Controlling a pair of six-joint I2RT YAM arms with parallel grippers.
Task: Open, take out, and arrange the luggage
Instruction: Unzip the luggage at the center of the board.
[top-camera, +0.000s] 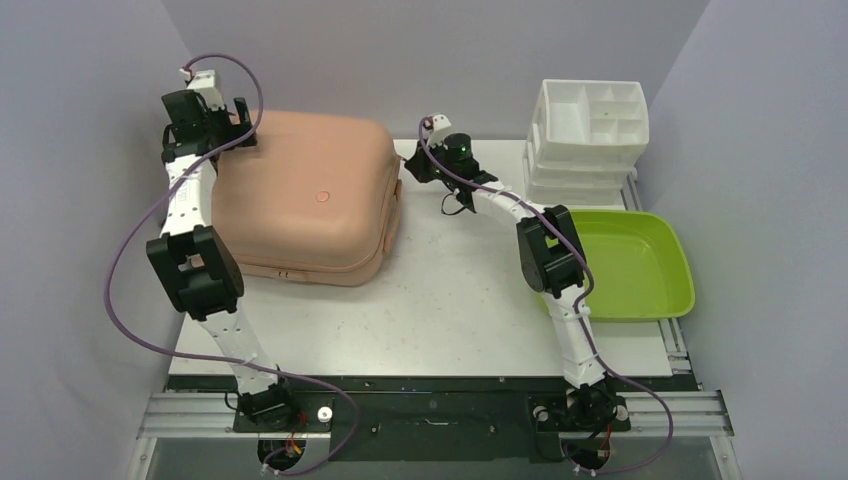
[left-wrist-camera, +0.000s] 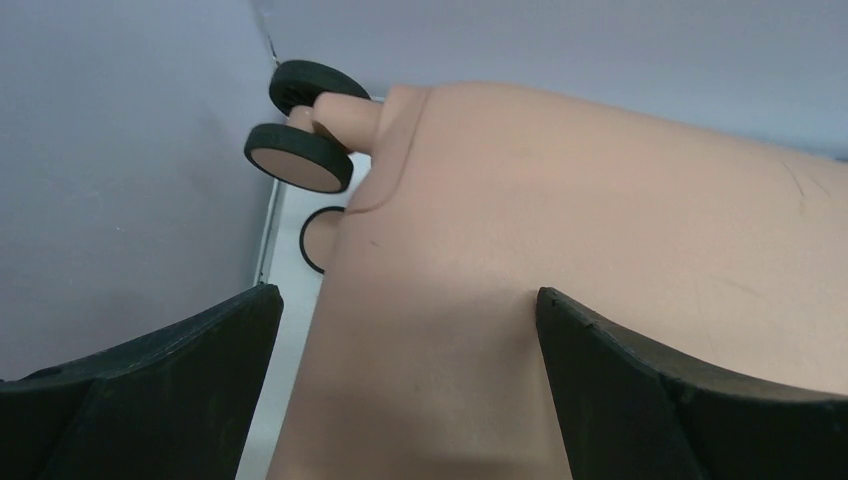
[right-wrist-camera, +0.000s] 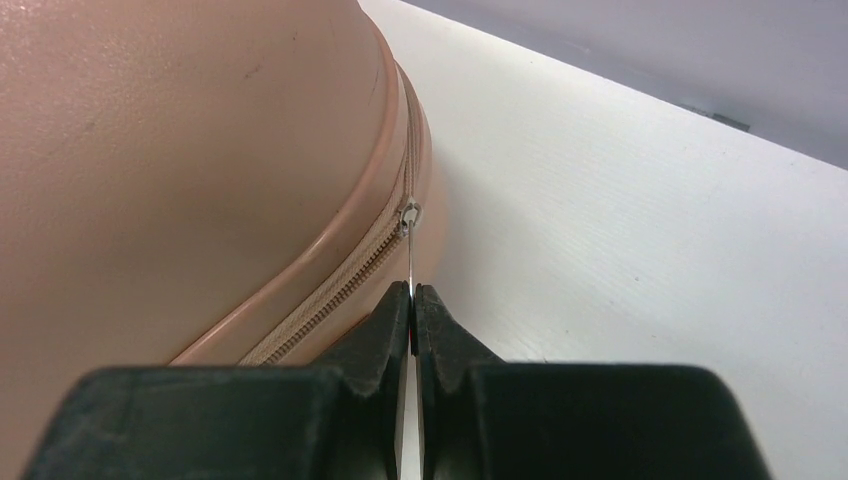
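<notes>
The right hand (right-wrist-camera: 412, 296) is pinched shut on the thin metal pull tab (right-wrist-camera: 411, 255). The tab hangs from the slider (right-wrist-camera: 411, 213) on the zip (right-wrist-camera: 335, 295) that runs round the side seam of the luggage (top-camera: 305, 190). From the slider back toward the hand the teeth are meshed; beyond it the seam curves out of sight, so how much is undone there cannot be told.

Across the case, the left hand (left-wrist-camera: 408, 296) stands open, its two fingers (left-wrist-camera: 160, 390) spread either side of the shell's far-left corner, near the caster wheels (left-wrist-camera: 300, 165). Whether they press on the shell cannot be told.

The luggage lies flat and shut on the left rear of the worktop (top-camera: 450, 300), with the white organiser (top-camera: 590, 120) and the green tray (top-camera: 640, 275) well apart on the right.

This looks like the opening step, with the zip only just taken in hand and nothing yet lifted out. The next move probably calls for drawing the tab along the line of the seam, following the rounded corner rather than tugging outward, since so slim a tab could slip from the pinch. The left hand would likely need to steady the shell so the case does not slide on the worktop
</notes>
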